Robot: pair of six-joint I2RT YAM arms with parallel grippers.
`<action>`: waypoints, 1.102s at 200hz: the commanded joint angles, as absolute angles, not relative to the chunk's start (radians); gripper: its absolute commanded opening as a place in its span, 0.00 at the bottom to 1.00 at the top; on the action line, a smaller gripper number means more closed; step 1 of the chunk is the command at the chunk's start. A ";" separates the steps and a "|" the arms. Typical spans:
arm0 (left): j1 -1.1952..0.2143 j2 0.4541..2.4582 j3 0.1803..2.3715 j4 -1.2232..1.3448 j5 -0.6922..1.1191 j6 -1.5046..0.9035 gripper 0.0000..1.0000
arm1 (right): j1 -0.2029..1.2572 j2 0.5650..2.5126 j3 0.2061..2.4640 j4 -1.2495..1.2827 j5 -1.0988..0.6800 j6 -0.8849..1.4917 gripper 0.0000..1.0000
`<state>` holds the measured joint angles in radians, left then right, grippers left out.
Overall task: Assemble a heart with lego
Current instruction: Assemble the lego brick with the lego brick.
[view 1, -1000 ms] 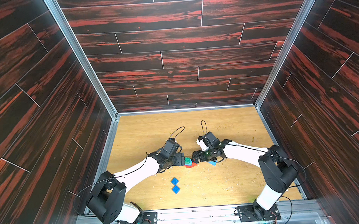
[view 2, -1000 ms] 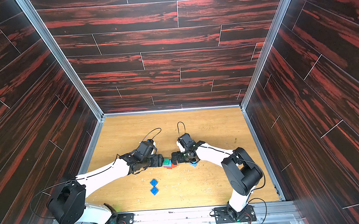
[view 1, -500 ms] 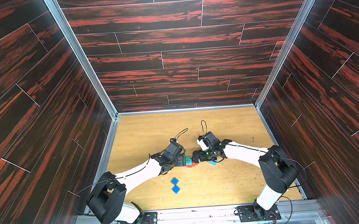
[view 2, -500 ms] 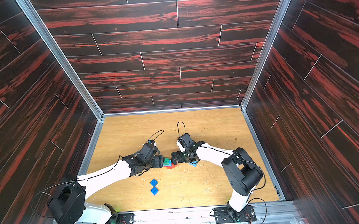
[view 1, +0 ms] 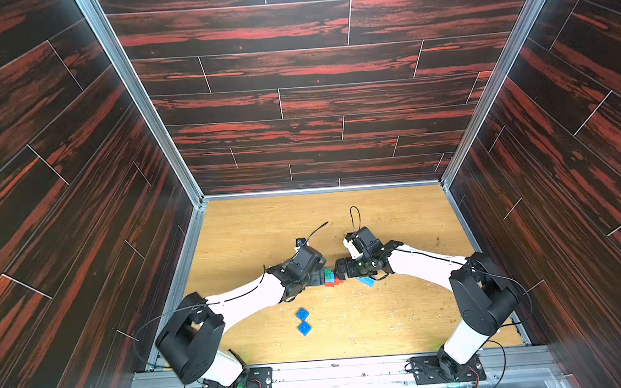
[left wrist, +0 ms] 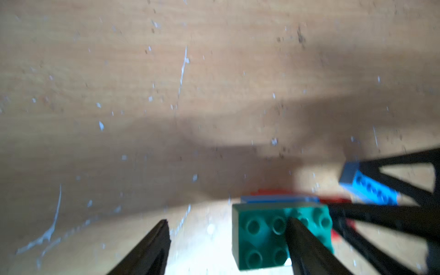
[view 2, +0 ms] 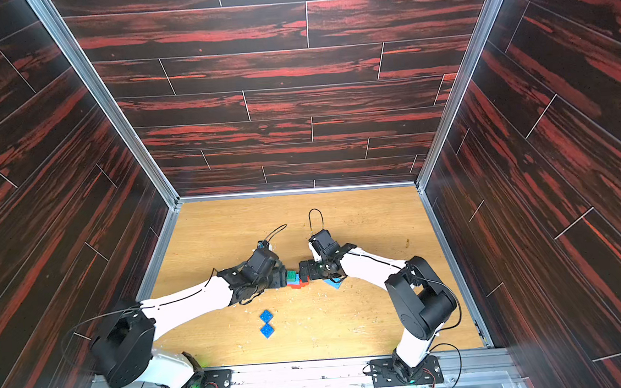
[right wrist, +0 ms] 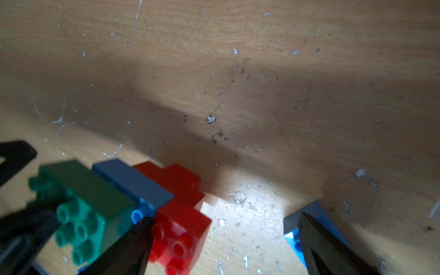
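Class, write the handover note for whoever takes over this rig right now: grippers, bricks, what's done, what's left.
Left gripper: open, holding nothing, one finger across the green brick.
Right gripper: open wide, red bricks just inside one finger, not clamped.
Done: green, light blue and red joined into a partial heart, lying between the grippers.
To do: attach the loose light blue brick and the two dark blue squares.
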<state>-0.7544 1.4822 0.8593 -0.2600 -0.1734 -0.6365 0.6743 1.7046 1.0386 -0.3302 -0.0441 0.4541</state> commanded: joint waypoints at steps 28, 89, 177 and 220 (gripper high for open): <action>-0.781 1.582 0.843 -0.552 -0.087 -0.562 0.81 | 0.690 1.728 1.015 -0.344 -0.051 0.459 0.98; -0.781 1.543 0.890 -0.647 -0.145 -0.557 0.82 | 0.693 1.728 1.013 -0.340 -0.040 0.458 0.98; -0.781 1.554 0.987 -0.613 -0.123 -0.542 0.84 | 0.704 1.714 0.993 -0.339 -0.018 0.469 0.98; -0.781 1.592 1.038 -0.611 -0.102 -0.534 0.84 | 0.704 1.698 0.980 -0.332 -0.007 0.480 0.98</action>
